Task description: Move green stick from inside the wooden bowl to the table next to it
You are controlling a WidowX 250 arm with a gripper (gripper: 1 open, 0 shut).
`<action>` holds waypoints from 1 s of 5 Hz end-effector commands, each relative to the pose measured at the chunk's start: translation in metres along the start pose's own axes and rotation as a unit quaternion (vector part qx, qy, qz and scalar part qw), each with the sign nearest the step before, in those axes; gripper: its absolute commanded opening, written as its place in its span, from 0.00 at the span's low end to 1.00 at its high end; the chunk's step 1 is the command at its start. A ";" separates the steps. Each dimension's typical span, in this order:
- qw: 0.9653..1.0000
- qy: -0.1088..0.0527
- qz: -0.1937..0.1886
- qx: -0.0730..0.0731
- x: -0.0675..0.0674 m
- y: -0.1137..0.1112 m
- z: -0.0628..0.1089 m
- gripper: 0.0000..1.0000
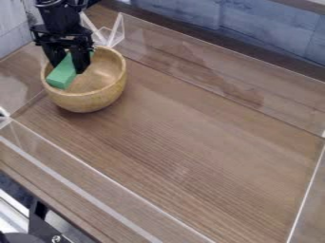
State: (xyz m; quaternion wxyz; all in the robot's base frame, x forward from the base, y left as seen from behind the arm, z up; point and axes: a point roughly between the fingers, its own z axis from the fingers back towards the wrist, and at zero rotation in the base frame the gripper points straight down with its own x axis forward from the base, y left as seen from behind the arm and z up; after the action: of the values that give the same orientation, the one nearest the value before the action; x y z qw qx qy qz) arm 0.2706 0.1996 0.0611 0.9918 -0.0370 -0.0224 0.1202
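Camera view: the black gripper [64, 47] is at the 11 o'clock part of the frame, over the far rim of the wooden bowl [86, 84], its jaws closed on the green stick [61, 72]. The stick is tilted, at roughly the 10 o'clock side of the bowl, its lower end near the rim; whether it touches the bowl cannot be told. The bowl sits upright on the brown wood-grain surface [191, 123], toward 10 o'clock.
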 end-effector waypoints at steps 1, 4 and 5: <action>0.999 -0.032 -0.019 0.013 0.012 0.001 0.021 0.00; 0.998 -0.026 -0.062 0.009 0.009 -0.009 0.014 0.00; 0.998 -0.026 -0.060 0.008 0.008 -0.013 0.020 0.00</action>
State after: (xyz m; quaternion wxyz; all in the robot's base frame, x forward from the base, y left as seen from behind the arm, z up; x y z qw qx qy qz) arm 0.2748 0.1889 0.0599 0.9966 -0.0437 -0.0200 0.0667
